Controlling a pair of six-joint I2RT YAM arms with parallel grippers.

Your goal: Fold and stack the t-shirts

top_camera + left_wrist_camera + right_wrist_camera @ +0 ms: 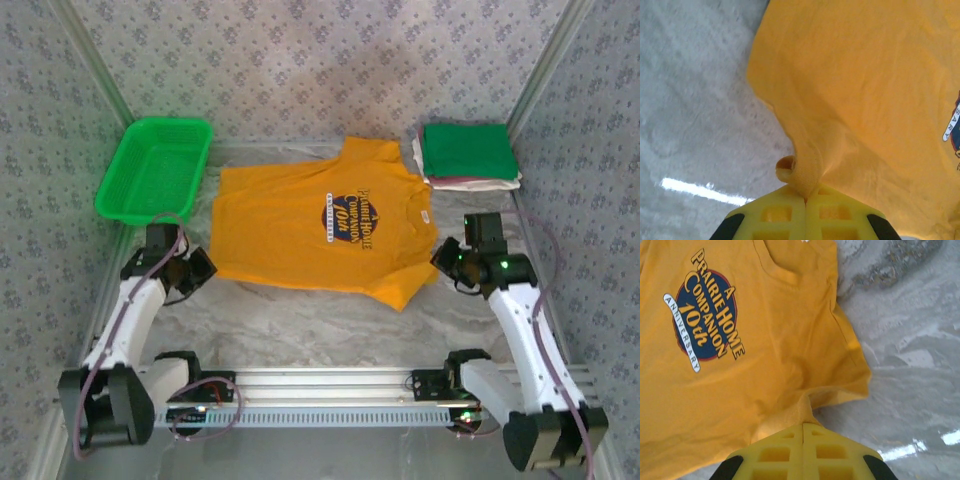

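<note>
The orange-yellow t-shirt is spread out mid-table with its near edge held up off the table, its dark blue-and-white chest print face up and its collar toward the right. My left gripper is shut on the rolled hem at the shirt's near-left corner, the yellow jaws pressed together on the cloth. My right gripper is shut on a pinch of the same shirt beside the near sleeve. At the back right sits a folded stack with a green t-shirt on top and maroon and white edges below.
A green plastic mesh basket stands at the back left, close behind the left arm. Patterned walls enclose the table at the back and both sides. A metal rail runs along the near edge between the arm bases.
</note>
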